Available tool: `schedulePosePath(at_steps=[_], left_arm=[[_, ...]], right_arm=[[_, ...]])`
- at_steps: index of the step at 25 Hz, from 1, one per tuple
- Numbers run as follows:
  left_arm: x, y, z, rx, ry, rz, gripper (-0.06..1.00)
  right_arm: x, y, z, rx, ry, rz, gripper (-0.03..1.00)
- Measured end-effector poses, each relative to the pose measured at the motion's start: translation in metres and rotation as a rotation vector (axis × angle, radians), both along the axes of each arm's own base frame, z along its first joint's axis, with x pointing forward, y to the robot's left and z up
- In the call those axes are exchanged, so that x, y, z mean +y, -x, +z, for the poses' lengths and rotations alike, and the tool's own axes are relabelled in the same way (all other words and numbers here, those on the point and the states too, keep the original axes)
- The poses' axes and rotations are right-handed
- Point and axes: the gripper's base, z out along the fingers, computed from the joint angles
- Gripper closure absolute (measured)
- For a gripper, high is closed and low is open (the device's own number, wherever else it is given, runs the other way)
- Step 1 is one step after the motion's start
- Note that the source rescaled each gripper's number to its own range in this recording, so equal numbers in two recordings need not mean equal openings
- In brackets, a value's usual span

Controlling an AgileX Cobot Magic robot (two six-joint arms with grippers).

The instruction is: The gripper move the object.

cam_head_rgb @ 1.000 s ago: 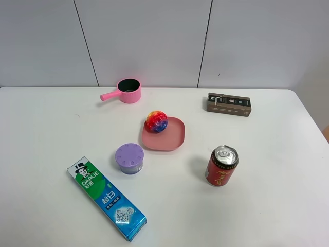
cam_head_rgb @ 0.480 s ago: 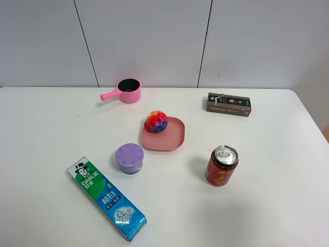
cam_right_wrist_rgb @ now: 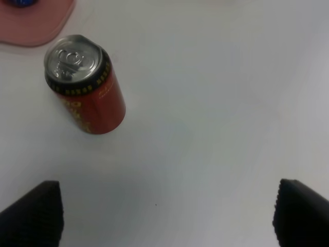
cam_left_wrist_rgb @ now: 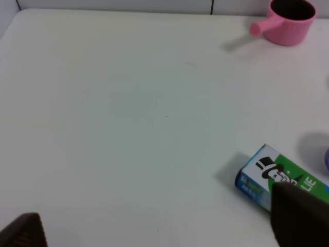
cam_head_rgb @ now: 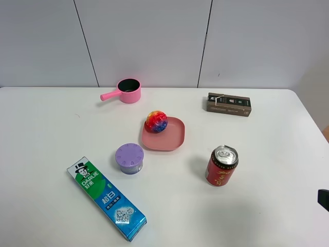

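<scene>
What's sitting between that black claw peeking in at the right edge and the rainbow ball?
In the high view, the red soda can stands roughly between the right gripper and the rainbow ball, with the pink plate under the ball.

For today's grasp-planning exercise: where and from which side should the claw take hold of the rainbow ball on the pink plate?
Probably from above, pads closing across the widest middle of the rainbow ball. It is round and bumpy, so there is no handle or edge to grip. It sits on the back left part of the shallow pink plate, whose rim would likely hinder a low sideways approach.
</scene>
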Motion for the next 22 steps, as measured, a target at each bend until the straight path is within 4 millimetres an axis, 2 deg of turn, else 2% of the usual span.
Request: schedulePosePath(at_steps=[8, 16, 22], left_arm=[[0.0, 0.0, 0.0, 0.0, 0.0, 0.0, -0.06], [0.0, 0.0, 0.0, 0.0, 0.0, 0.0, -0.06], [0.0, 0.0, 0.0, 0.0, 0.0, 0.0, -0.06]], right_arm=[[-0.001, 0.003, 0.001, -0.025, -0.004, -0.001, -0.03], [-0.003, 0.026, 0.002, -0.177, -0.035, -0.002, -0.03], [-0.002, 0.025, 0.002, -0.178, -0.027, -0.154, -0.03]])
